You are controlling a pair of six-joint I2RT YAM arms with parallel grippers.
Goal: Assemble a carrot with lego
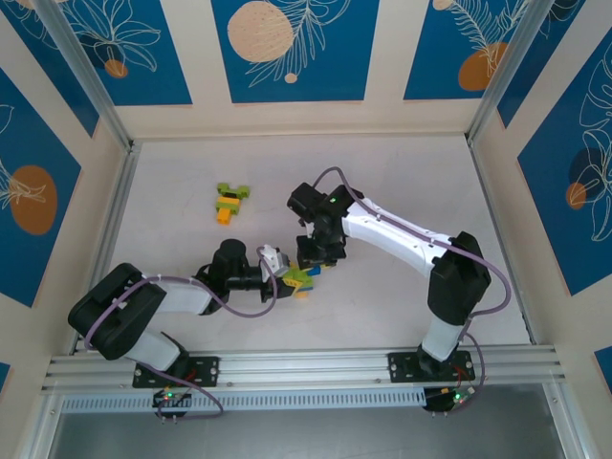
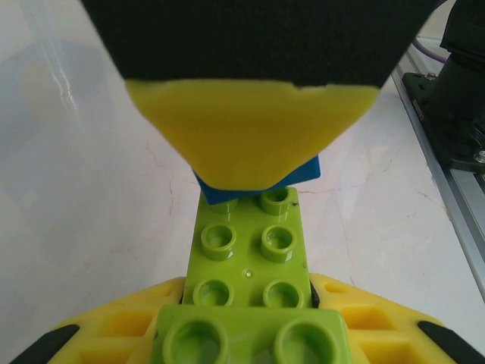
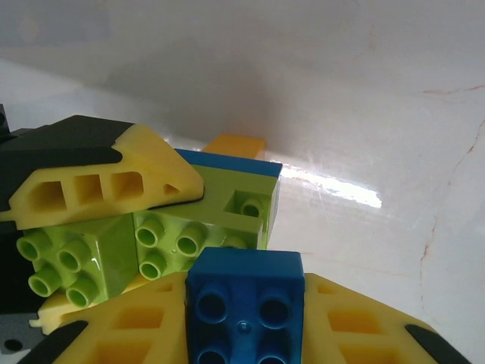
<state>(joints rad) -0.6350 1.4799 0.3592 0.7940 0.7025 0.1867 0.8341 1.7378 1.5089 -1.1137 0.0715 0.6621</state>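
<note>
Near the middle of the white worktop (image 1: 191, 163) the two arms meet over a small cluster of lego. The left gripper (image 1: 284, 273) is closed on a lime green studded plastic brick (image 2: 250, 337), clamped between its yellow fingers (image 2: 114, 337). A longer lime green studded brick (image 2: 250, 258) reaches out from the held one, away from the left wrist camera. The right gripper (image 1: 318, 260) comes in from the far side and is closed on a small blue studded plastic brick (image 3: 246, 303), which sits between its own yellow fingers (image 3: 364, 326). In the left wrist view this blue brick is held above the far end of the longer lime green brick, under one yellow finger of the right gripper. In the right wrist view a small orange plastic piece (image 3: 236, 144) shows just behind the cluster; whether it rests on the worktop cannot be told. Well apart from the cluster, toward the far left of the worktop, a separate little assembly of lime green and orange bricks (image 1: 229, 203) lies with neither gripper touching it.
</note>
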